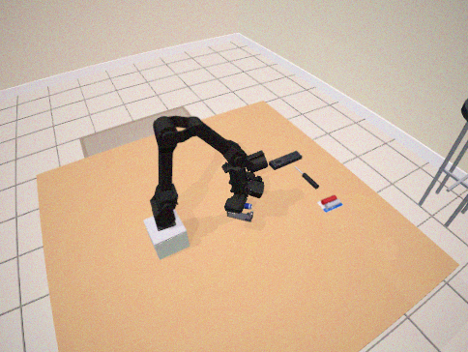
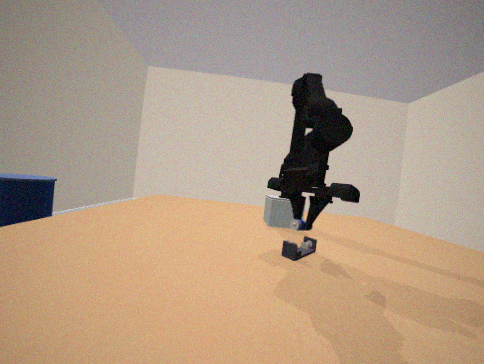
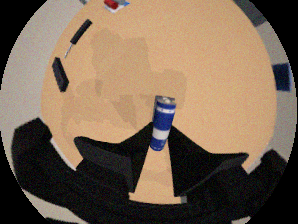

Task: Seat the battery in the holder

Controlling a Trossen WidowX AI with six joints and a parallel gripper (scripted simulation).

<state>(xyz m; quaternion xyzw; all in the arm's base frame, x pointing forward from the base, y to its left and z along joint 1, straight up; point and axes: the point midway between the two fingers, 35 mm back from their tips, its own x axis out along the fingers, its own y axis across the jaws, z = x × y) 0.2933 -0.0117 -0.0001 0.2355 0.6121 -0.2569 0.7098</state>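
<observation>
The blue battery (image 1: pixel 248 206) (image 2: pixel 296 224) (image 3: pixel 163 117) has a white band and a silvery end. My gripper (image 2: pixel 303 226) (image 3: pixel 160 126) is shut on it, with one fingertip on each side. The battery lies across the fingertips, its silvery end facing the exterior camera. The dark holder (image 1: pixel 240 217) (image 2: pixel 295 253) stands upright on the table, open at the top, with raised end walls and a pale metallic part at its far end in the exterior view. The battery hangs above the holder with a visible gap. The wrist view does not show the holder clearly.
A black bar-shaped object (image 1: pixel 285 160) (image 3: pixel 60 75), a screwdriver (image 1: pixel 310 181) (image 3: pixel 81 32) and a small group with a red cylinder (image 1: pixel 329 199) (image 3: pixel 111 4) lie farther out on the table. The arm's pale base block (image 1: pixel 173 243) (image 2: pixel 278 212) stands behind the holder in the exterior view.
</observation>
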